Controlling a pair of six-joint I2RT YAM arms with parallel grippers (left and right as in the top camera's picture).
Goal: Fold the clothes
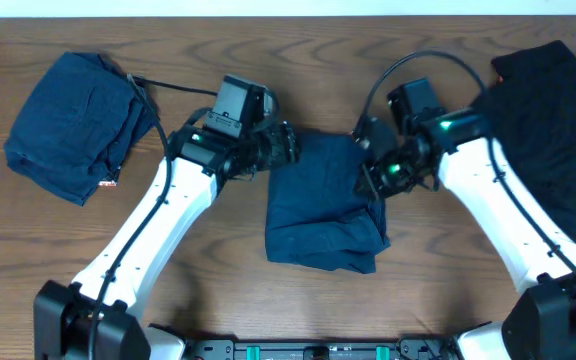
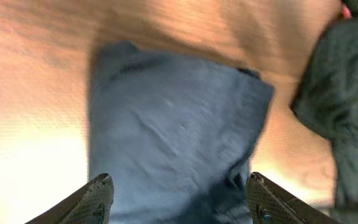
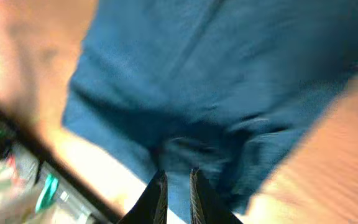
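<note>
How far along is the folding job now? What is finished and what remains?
Done: a navy bundle lies folded at far left. In hand: both arms work at the middle navy piece, left gripper open, right gripper nearly shut. Left: the black garments at right look unfolded.

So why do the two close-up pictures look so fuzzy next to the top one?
Overhead view: sharp, evenly lit, soft shadows under the arms. Left wrist view: the navy garment is soft-focused and glare washes out the table at lower left. Right wrist view: smeared throughout, likely motion; only the dark fingers read clearly.
</note>
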